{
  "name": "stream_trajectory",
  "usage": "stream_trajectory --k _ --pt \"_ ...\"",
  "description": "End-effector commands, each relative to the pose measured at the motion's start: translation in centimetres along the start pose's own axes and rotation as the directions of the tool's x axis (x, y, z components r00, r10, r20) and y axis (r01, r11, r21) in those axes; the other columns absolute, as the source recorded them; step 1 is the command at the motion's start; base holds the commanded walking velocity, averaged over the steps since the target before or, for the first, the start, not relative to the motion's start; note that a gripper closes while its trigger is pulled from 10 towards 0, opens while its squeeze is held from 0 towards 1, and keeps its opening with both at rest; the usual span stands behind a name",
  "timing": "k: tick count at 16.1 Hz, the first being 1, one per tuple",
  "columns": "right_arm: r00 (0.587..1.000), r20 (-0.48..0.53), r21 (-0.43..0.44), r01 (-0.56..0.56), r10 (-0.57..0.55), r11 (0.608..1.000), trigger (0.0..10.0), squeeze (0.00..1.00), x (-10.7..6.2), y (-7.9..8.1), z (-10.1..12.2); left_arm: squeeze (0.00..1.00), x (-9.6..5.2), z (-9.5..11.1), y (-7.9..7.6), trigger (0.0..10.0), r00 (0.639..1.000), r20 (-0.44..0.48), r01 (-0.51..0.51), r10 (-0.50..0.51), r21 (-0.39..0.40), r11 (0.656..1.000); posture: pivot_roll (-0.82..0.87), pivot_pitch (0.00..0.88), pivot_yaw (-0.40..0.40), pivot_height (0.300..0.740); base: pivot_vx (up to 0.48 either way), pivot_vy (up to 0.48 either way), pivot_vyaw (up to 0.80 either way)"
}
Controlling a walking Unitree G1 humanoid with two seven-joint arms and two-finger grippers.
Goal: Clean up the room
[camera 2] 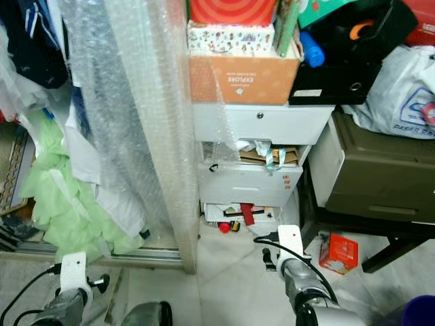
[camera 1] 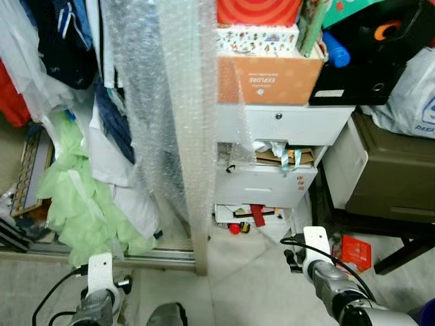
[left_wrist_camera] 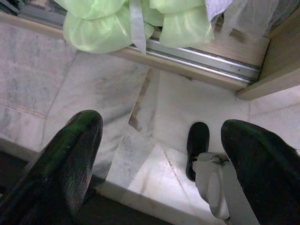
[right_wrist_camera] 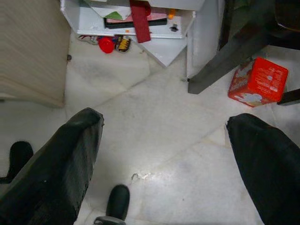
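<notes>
Left eye view: a white drawer unit [camera 1: 272,159] stands ahead with its drawers partly pulled out, paper and ribbon spilling from the middle one. An orange cardboard box [camera 1: 268,78] sits on top of it. A sheet of bubble wrap [camera 1: 173,102] hangs down beside the unit, and light green cloth [camera 1: 75,197] droops to the floor on the left among hanging clothes. A small red box [camera 1: 355,252] lies on the marble floor [camera 1: 251,285] under a dark bench on the right

Left wrist view: the left end effector [left_wrist_camera: 159,164] hangs over the floor near a sliding-door rail [left_wrist_camera: 197,68], its two black fingers spread apart and holding nothing

Right wrist view: the right end effector [right_wrist_camera: 164,164] hangs over the floor, fingers spread apart and empty. The red box lies near the right finger, and a red ball [right_wrist_camera: 106,44] rests before the lowest drawer
</notes>
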State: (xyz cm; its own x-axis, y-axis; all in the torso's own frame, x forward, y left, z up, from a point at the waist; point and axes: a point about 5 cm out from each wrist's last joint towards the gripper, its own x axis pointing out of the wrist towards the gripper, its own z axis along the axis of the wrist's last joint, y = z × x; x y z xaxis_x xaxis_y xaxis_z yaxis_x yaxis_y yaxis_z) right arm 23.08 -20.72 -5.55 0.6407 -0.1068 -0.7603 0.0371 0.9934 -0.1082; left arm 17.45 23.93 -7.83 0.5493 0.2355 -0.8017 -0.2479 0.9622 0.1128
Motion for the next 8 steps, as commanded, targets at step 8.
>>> stream_trajectory --k 8 --pt "1.0 0.004 -0.019 -0.015 0.015 1.0 10.0 0.0 0.1 1.3 0.6 0.0 0.0 -0.2 0.3 10.0 1.0 -0.005 0.001 -0.001 0.012 1.0 -0.02 0.0 0.006 0.74 0.0 0.335 -0.11"
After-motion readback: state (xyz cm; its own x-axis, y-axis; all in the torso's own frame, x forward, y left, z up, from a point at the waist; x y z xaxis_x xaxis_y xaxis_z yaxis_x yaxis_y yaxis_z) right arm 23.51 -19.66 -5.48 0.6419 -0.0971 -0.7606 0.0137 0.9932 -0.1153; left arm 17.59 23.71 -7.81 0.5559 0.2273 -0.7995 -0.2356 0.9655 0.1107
